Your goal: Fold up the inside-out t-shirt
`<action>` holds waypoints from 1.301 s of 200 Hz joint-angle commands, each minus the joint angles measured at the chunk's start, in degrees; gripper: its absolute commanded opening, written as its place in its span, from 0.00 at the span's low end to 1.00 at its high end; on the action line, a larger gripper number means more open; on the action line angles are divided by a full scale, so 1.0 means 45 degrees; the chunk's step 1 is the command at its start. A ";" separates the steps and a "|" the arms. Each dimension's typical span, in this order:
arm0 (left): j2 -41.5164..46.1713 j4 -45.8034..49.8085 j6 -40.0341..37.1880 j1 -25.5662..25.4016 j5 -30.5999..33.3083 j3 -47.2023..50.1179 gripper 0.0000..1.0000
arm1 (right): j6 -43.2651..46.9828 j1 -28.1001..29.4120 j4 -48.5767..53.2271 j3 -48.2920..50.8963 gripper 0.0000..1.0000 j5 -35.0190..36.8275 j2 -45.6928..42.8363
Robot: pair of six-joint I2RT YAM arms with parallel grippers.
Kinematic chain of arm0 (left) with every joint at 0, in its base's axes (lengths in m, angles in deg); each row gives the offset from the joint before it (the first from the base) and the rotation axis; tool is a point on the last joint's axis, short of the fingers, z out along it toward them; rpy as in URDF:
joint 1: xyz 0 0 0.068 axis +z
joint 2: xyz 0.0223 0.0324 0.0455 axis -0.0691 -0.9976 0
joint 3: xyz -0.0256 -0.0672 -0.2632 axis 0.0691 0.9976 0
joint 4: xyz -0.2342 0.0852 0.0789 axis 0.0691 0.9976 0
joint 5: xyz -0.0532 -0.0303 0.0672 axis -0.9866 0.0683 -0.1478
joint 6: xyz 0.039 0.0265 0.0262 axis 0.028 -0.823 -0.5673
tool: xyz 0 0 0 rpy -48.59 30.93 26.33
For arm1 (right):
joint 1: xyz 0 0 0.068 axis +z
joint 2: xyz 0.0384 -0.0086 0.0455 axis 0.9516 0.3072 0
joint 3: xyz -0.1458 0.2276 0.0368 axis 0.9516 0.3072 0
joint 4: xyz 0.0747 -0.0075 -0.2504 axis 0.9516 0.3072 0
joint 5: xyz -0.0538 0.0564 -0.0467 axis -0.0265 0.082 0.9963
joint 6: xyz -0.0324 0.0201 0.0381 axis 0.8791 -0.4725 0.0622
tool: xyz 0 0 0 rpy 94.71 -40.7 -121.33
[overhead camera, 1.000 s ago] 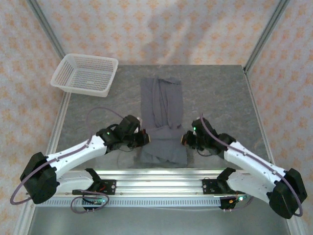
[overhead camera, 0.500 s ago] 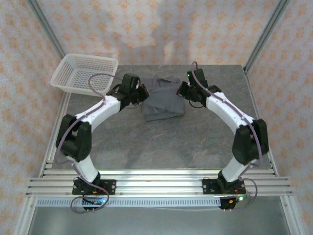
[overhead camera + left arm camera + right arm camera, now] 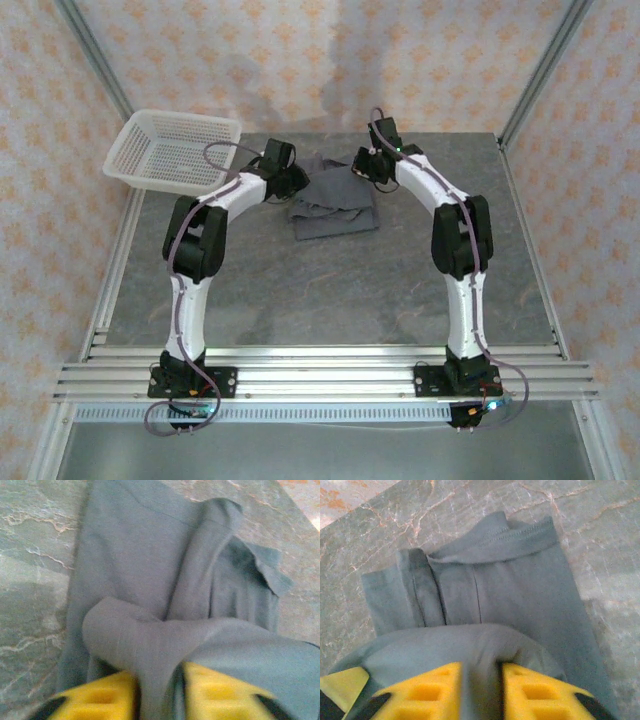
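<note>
The left gripper (image 3: 157,680) and right gripper (image 3: 481,672) each pinch a shirt (image 3: 335,212) edge in narrow jaws, laying it over the far half at upper centre, likely to halve its length.

From high behind the arm bases we look down over the whole desk (image 3: 330,290). Our two wrist cameras sit very close, each facing down past its own jaws. All three views share the folded t-shirt (image 3: 335,210) at the desk's far side.
</note>
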 commanded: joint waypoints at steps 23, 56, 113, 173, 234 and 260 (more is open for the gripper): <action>0.1130 0.0439 -0.0960 0.0553 -0.0097 -0.1238 0.57 | 0.1073 -0.0634 0.2174 -0.2073 0.43 -0.0089 -0.0189; 0.4242 -0.0076 -0.1308 0.0517 -0.0230 0.2053 0.57 | 0.0700 -0.1096 -0.0872 0.3808 0.46 -0.0612 -0.3372; 0.6631 -0.1396 -0.0909 -0.0281 -0.0289 0.7734 0.54 | 0.0285 -0.1108 -0.3645 0.8817 0.44 -0.1510 -0.4421; 0.4648 -0.3059 -0.0383 -0.1198 -0.0824 0.7528 0.53 | 0.0385 -0.1107 -0.3736 0.7942 0.40 -0.3018 -0.2775; 0.3409 -0.3608 -0.0049 -0.1428 -0.1071 0.6988 0.51 | 0.0201 -0.0819 -0.3855 0.8092 0.37 -0.3476 -0.2449; 0.2908 -0.3601 0.0058 -0.1439 -0.1042 0.6681 0.39 | 0.0034 -0.0742 -0.3790 0.7923 0.25 -0.3476 -0.2253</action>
